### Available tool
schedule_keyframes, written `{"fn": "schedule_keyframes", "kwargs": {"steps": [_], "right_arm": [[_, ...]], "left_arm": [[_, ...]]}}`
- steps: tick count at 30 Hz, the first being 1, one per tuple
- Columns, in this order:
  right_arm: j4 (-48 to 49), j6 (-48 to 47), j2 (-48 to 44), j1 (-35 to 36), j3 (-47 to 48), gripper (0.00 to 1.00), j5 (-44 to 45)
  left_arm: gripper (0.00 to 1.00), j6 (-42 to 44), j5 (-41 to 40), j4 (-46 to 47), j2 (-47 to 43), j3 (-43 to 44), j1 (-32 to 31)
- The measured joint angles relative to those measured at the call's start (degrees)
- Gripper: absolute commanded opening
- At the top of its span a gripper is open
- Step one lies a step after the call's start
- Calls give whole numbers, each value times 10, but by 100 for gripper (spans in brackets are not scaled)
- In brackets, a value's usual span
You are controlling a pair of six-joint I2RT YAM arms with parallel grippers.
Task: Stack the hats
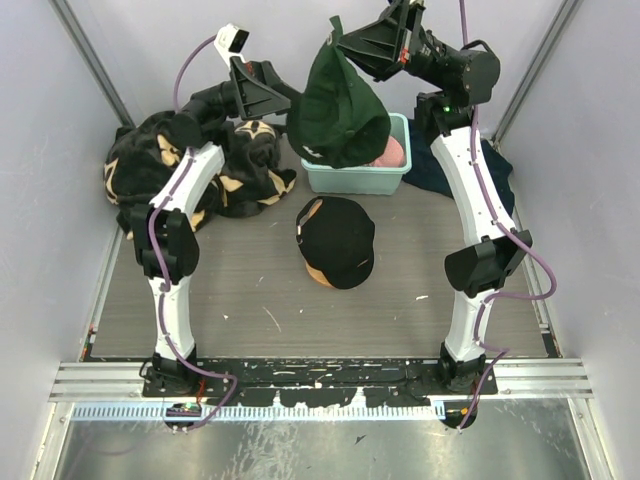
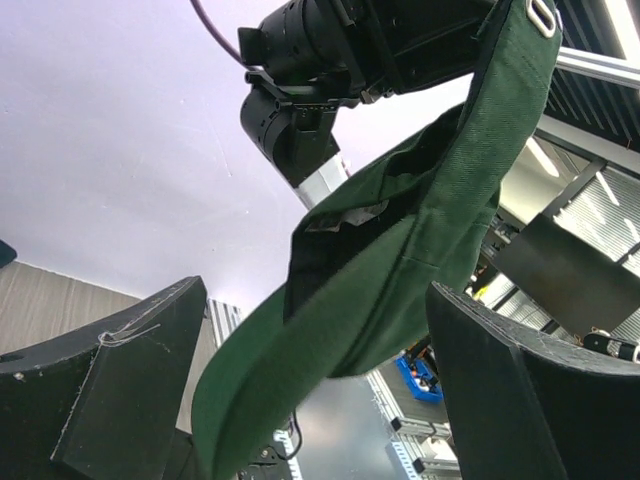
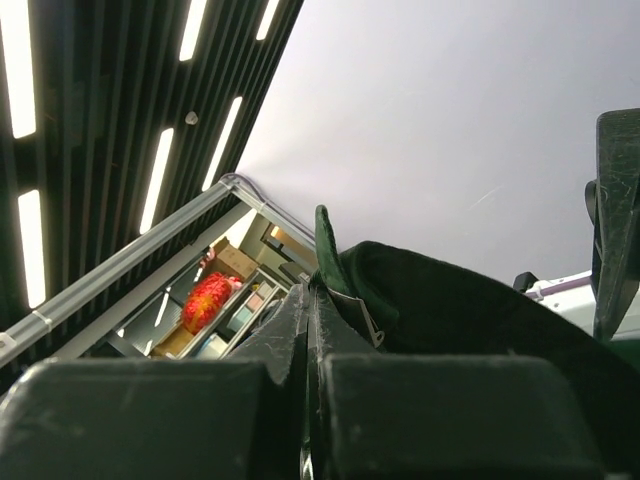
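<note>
**Green cap airborne, two-arm regrip, not yet on the stack**

Right gripper is up high at the back of the cell, jaws pressed together on an edge of the dark green cap. The right wrist view shows the fabric pinched flat between the pads. The cap hangs limp below it, over the left part of the teal bin, clear of the table.

Left gripper sits at the cap's left side, jaws spread. In the left wrist view the hanging green fabric runs through the gap between the two fingers with no squeeze on it. Can't tell if it brushes either pad.

Pink cap is in the bin, mostly hidden by the green one. Black cap lies crown-up on the table just in front of the bin. Tan shows at its lower-left rim; could be the tan cap underneath, can't tell. Blanket is bunched at left and the navy cloth is behind the right arm, both off the path.

My read: the step in hand is getting the green cap oriented for placement on the black one. Next move needs the crown up, centred over the black cap, brims aligned. A single-point pinch lets it dangle and fold, so lowering as is would likely drop it crumpled. Closing the left jaws on the opposite rim first looks safer, then carry it forward and down together
</note>
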Motion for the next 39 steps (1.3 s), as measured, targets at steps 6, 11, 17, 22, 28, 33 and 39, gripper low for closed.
{"fn": "schedule_keyframes", "kwargs": {"steps": [6,11,17,22,28,33,39], "right_arm": [[-12,0,0,0,3,1,0],[-16,0,0,0,3,1,-1],[-19,0,0,0,6,1,-2],[-18,0,1,-11,14,1,-4],[-11,0,2,-26,6,1,-9],[15,0,2,-29,-38,4,-7],[-38,-14,12,-48,-59,50,-9]], "left_arm": [[99,1,3,0,0,0,-5],[100,1,8,0,-1,0,-14],[97,3,22,0,-29,-28,-36],[78,15,40,1,-83,-105,-63],[37,32,47,1,-112,-166,-88],[4,31,43,-2,-109,-152,-106],[3,24,-21,2,-62,-43,-108]]}}
